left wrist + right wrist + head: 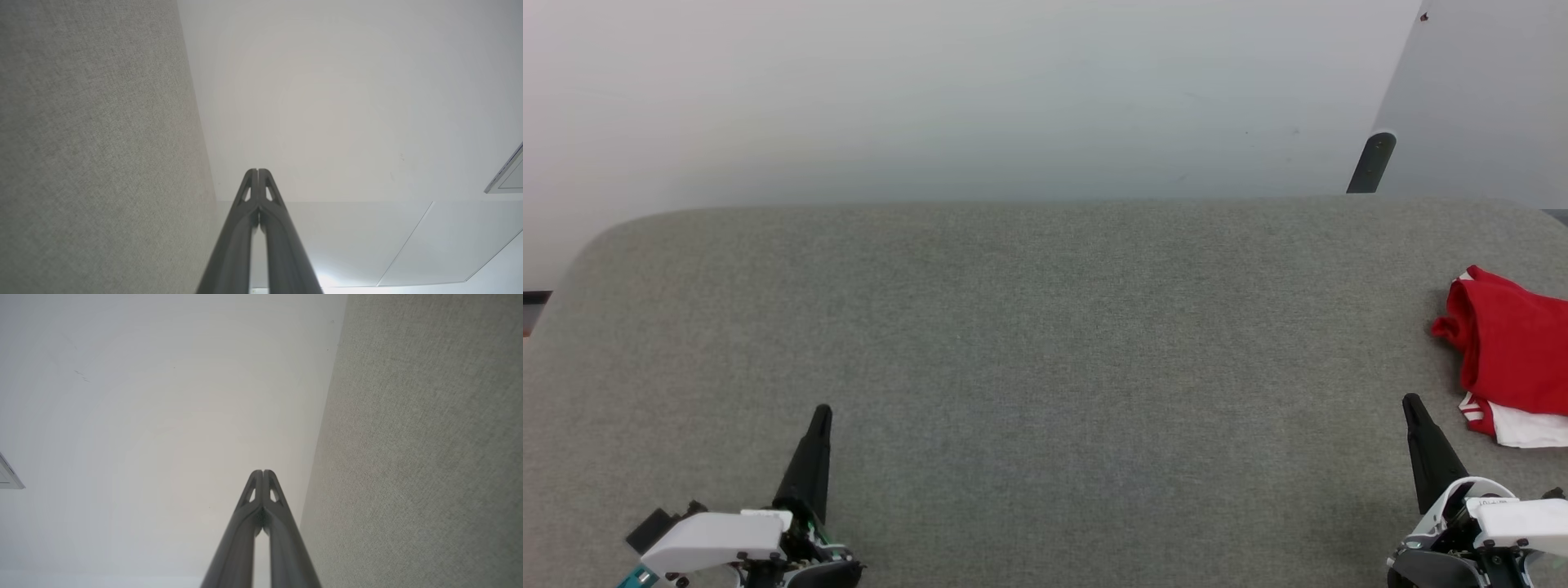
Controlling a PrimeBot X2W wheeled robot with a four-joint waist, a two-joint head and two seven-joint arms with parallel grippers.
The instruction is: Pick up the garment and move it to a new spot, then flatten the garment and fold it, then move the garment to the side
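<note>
Garment: red jersey (1511, 351) lies at far R edge of table (1029, 327), doubled over in soft layers. White sleeve (1531, 426) & striped trim (1474, 408) poke out at its near edge. Part runs off the head view, so can't tell neat fold vs loose heap.
R claw: my right gripper (1411, 402) is closed tight, tips meeting, nothing in it. It sits near the garment's near-L corner, not touching. Wrist view agrees, fingers pressed together (263, 472).
L claw: my left gripper (822, 411) is closed too, empty, low on the L side, well apart from the garment. Same in its wrist view (258, 171).
Table: grey cloth top, w/ pale wall (972, 98) behind.
Stage: fits two readings. Either the garment waits at the side in a bunch, or it's folded & parked at the side as the task wants. Pics don't settle which.
Doing it well: I judge the cloth limp & stacked, so any pinch would likely take more than one layer. R tip is the close one, so I'd keep it clear of the trim & avoid dragging across the hem.
Risk: snagging a sleeve could spoil the layers.
</note>
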